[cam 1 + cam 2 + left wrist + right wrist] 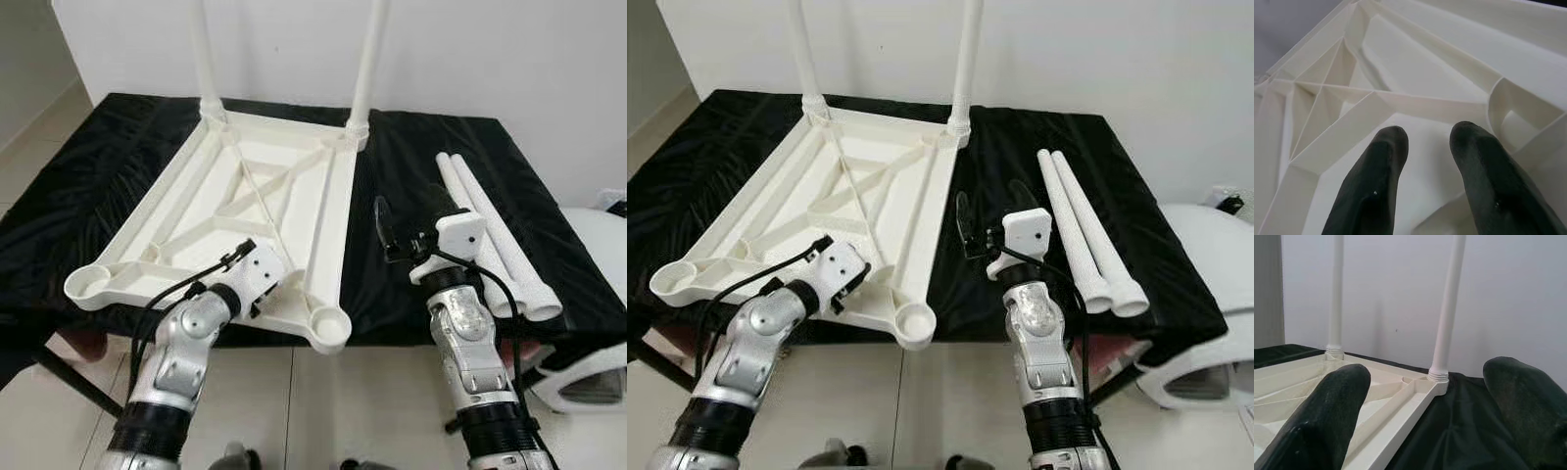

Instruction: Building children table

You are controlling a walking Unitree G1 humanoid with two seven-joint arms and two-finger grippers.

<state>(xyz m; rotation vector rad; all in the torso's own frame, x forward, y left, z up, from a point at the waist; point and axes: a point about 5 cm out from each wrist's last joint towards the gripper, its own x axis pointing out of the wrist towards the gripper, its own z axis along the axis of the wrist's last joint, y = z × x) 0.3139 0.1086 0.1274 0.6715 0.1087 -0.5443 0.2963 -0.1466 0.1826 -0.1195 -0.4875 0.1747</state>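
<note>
Left eye view shows the white plastic tabletop lying upside down on the black-draped worktop, its ribbed underside facing up. Two legs already stand screwed into the far corner sockets, while the near sockets are empty. Two loose legs lie side by side on the cloth to the robot's right.

The left pincer rests low over the tabletop's near ribs, its fingers slightly parted and holding nothing. The right pincer hovers above the cloth between the tabletop's edge and the loose legs, spread wide and empty, pointing toward the far wall.

The likely next step is fetching a loose leg. The round legs could roll sideways across the worktop if nudged from the side, and their flared ends sit close to its near edge. The near corner of the tabletop overhangs the worktop edge, so a downward push from the left pincer might tip or slide it, swinging the two upright legs.

No brand, label or readable writing appears on any part.
</note>
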